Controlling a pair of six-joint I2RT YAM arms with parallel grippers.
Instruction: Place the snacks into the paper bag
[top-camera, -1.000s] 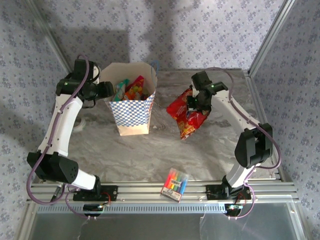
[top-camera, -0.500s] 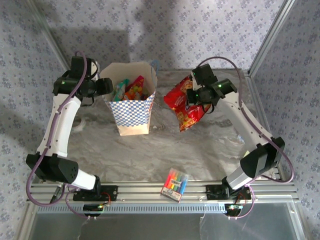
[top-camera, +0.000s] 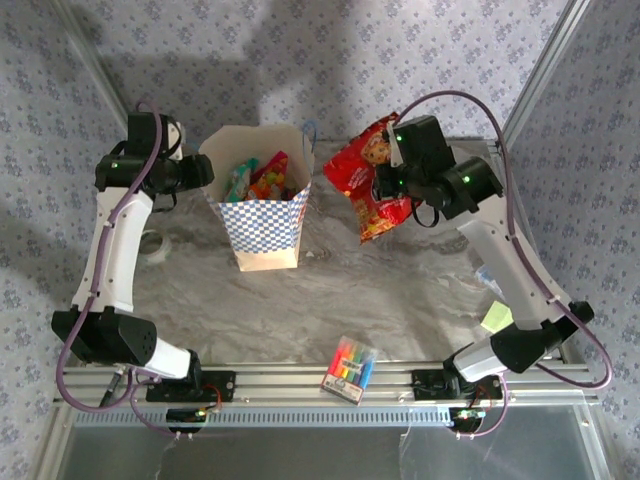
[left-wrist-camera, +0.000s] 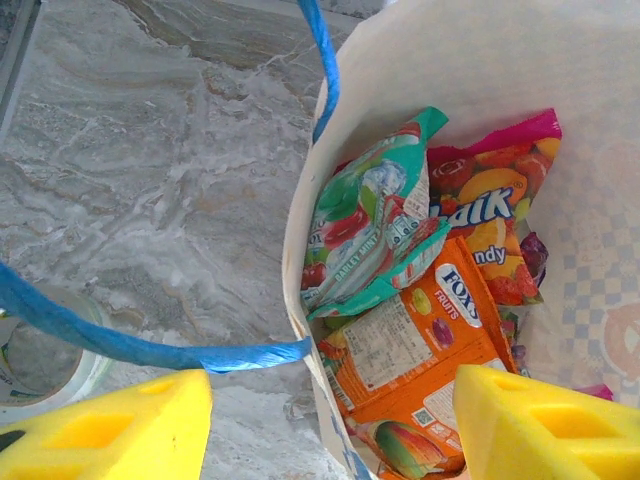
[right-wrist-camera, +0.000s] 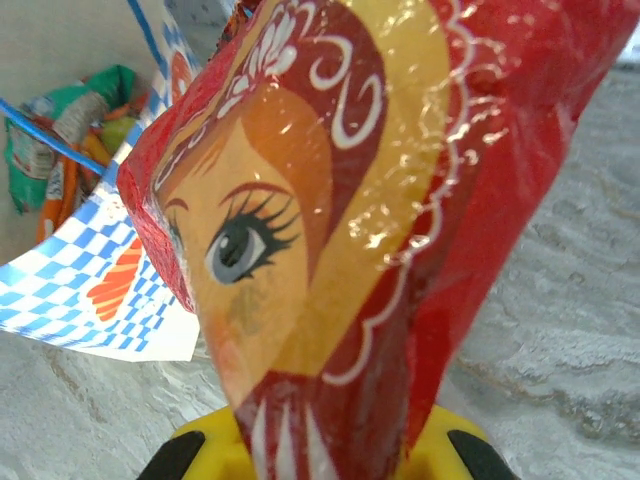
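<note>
Right gripper (top-camera: 390, 186) was clamped on an edge of the red cookie bag (top-camera: 362, 190), holding it in the air right of centre, near the paper bag (top-camera: 262, 228) but not yet over its mouth. Left gripper (left-wrist-camera: 330, 430) had its yellow fingers apart, straddling the bag's rim. Inside lay a green-red packet (left-wrist-camera: 370, 230), an orange packet (left-wrist-camera: 420, 350) and a pink-edged candy bag (left-wrist-camera: 495, 190); the cookie bag looked like the last snack outside. Compared with a second earlier, it had risen.
</note>
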